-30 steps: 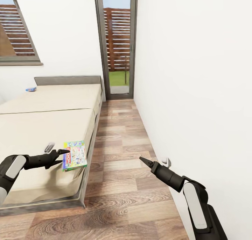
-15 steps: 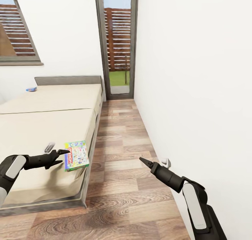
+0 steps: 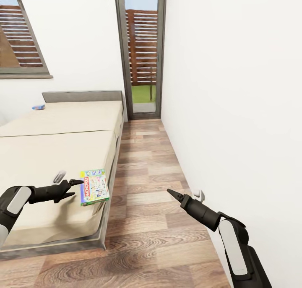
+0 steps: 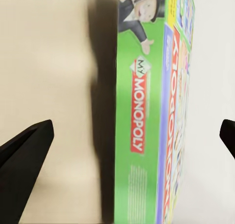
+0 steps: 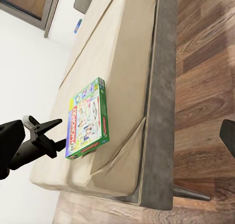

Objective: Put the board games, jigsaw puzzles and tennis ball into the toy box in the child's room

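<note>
Flat glossy green board game [image 3: 95, 186] on beige matte bed [image 3: 50, 154] edge; left hand [image 3: 69, 183] spread (right hand [image 3: 171, 192] also spread).

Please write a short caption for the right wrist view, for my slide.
Open left gripper beside the green board game lying near the bed edge.

The small blue board game [image 3: 37, 107] near the grey headboard is too small to read. The bed [image 3: 50, 154] is cut off at the head view's left edge, hiding its far side.
</note>
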`<state>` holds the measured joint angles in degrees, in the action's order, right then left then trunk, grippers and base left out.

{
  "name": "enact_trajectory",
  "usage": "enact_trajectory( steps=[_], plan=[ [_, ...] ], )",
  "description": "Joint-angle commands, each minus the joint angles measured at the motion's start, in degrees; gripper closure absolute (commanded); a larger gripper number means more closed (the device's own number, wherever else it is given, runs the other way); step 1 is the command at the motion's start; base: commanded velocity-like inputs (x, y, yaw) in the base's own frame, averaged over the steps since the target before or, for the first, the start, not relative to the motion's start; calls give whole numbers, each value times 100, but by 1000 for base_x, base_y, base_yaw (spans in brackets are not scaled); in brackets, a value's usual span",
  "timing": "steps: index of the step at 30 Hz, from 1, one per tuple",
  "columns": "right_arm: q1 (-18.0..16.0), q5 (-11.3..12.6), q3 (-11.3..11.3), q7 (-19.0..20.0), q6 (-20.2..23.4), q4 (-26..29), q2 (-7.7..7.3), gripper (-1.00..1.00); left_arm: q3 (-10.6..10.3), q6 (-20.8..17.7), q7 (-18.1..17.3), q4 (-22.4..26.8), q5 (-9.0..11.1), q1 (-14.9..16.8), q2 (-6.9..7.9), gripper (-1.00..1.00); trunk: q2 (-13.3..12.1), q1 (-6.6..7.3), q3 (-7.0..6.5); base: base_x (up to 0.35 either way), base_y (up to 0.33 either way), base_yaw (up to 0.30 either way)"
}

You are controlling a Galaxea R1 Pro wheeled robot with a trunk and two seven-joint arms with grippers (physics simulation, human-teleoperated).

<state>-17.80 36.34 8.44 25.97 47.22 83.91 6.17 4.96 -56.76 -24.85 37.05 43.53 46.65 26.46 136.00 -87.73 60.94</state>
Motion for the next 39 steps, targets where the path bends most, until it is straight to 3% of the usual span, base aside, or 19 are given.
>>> enact_trajectory(
  steps=[1, 16, 30, 35, 39],
  plan=[
    [-4, -4, 17, 23, 42, 3, 7, -100, 14, -2, -28, -4, -143, 2, -1, -100, 2, 1, 5, 0, 116, 0],
    [-4, -4, 17, 23, 42, 3, 7, -100, 54, -7, -41, -4, -144, 2, 23, -100, 2, 1, 5, 0, 84, 0],
    [-47, -23, 17, 23, -92, -269, 7, -100, 440, -127, -72, -3, -137, -11, 77, -100, 2, 1, 5, 0, 3, 0],
    [-54, -81, 17, 23, -199, -363, 7, -100, 524, -217, -186, 11, -136, -14, 193, -100, 2, 1, 5, 0, 0, 0],
    [-56, -229, 17, 23, -255, -398, 8, -100, 561, -260, -550, 26, -135, -17, 386, -100, 2, 1, 5, 0, 0, 0]
  ],
)
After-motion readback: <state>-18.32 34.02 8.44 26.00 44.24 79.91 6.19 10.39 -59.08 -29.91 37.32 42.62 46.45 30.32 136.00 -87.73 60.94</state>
